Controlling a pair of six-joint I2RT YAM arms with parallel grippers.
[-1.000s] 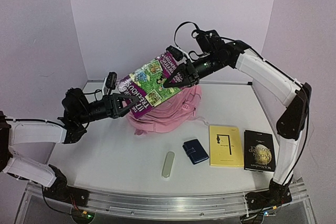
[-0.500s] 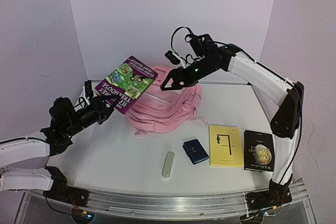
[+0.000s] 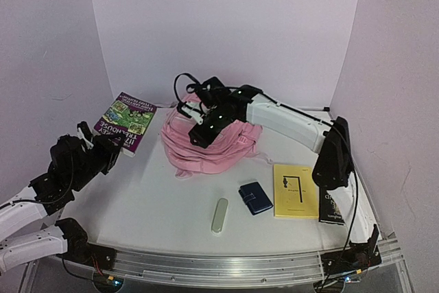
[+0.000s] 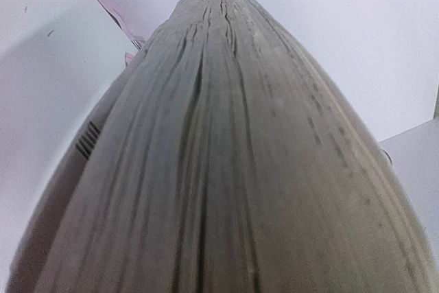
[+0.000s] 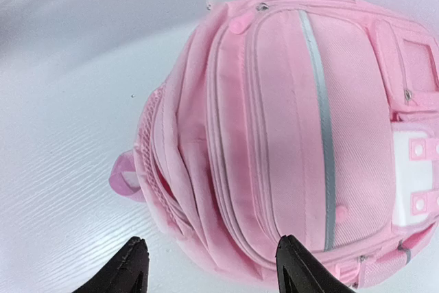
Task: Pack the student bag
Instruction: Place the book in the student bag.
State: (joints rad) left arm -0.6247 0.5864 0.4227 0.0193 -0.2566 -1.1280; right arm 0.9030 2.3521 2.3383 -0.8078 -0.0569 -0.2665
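The student bag [image 3: 223,149], soft and pink, lies on the white table at the middle back. In the right wrist view the student bag [image 5: 302,121] fills most of the picture, front pocket up, zips shut. My right gripper [image 3: 197,135] hangs just above the bag's left side. Seen from its own wrist, the right gripper [image 5: 212,269] stands open and empty, its black fingertips [image 5: 134,265] astride the bag's edge. At the far left my left gripper [image 3: 112,143] is shut on a purple book [image 3: 126,120], held tilted in the air. The book's grey page edges [image 4: 226,156] fill the left wrist view and hide the fingers.
In front of the bag lie a blue wallet [image 3: 255,197], a pale oblong case [image 3: 219,215] and a yellow book [image 3: 295,191]. A black book [image 3: 335,209] is partly behind the right arm's lower link [image 3: 333,156]. White walls close in the back and sides.
The right gripper let go of the purple book, opened, then swung left and down over the bag. The left arm carried the book away to the left and lower.
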